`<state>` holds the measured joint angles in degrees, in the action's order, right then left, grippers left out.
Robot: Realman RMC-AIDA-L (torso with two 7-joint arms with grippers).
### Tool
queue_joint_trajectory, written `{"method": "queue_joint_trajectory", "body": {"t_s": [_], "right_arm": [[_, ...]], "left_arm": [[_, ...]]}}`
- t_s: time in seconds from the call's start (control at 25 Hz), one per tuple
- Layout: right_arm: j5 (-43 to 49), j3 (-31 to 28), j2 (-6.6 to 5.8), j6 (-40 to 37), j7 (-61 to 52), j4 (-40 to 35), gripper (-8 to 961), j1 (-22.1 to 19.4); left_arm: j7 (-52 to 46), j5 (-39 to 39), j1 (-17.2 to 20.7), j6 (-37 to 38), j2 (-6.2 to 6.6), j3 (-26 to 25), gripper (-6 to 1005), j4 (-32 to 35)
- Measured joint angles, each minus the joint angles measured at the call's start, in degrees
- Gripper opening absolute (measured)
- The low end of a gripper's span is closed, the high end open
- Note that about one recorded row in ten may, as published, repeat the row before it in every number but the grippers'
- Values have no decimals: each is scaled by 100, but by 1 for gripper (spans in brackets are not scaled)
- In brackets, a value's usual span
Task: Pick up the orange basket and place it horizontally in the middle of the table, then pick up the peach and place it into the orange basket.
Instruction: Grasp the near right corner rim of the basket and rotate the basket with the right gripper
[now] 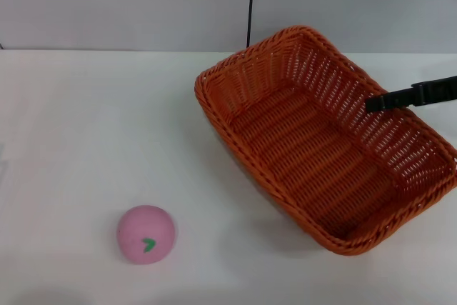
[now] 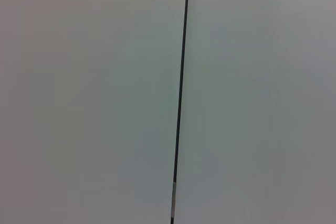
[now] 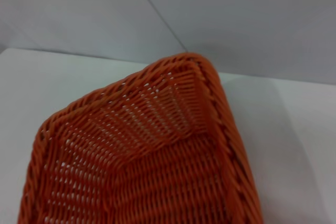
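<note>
Head view: right gripper (image 1: 371, 103) reaching in from the right edge as a dark, thin bar, tip over the far right wall of the orange basket (image 1: 314, 148). Only one dark finger visible there, so impossible to tell whether spread, pressed together or pinching the rim. Basket sitting diagonally on the white surface (image 1: 86, 126), beneath and mostly to the left of the gripper tip, one corner toward the back wall, the opposite corner toward the near right. Nothing inside it. Peach (image 1: 146, 234) well apart from the gripper, far to its left and nearer the robot, resting on the surface clear of the basket, green leaf mark facing forward.

Right wrist view: no fingers visible, only the woven inside of the orange basket (image 3: 157, 156) seen close, a braided rim corner at the top with the surface (image 3: 294, 129) beyond it and the grey wall behind. Peach not visible here.

Left wrist view: only a plain grey wall (image 2: 84, 98) with a thin dark vertical seam (image 2: 181, 98); no basket, peach or surface. Left gripper out of sight in all three views.
</note>
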<state>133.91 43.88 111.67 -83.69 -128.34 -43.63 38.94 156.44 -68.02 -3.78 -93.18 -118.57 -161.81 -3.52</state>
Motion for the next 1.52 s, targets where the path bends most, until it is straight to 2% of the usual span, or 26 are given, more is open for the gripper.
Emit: {"method": "queue_joint_trajectory", "body": {"t_s": [0.08,0.56,0.84,1.04,1.32,1.52], "right_arm": [[2,7,52,146,32,14,832,-13],[4,33,124,484,149,209,820,29],[4,33,127,523,224,209,541,10],[2,33,145,642,382,285,299,26],[-23,34,148,698,605,334,140,67],[-65,33,170,378,1007,-30,141,76]], "left_arm": [[0,0,0,10,1,0,795,30],[0,-1,-9,25,10,0,796,45],[0,0,-27,29,9,0,796,45],[0,0,-36,29,9,0,796,45],[0,3,-33,25,9,0,796,45],[0,5,-33,-5,9,0,795,45]]}}
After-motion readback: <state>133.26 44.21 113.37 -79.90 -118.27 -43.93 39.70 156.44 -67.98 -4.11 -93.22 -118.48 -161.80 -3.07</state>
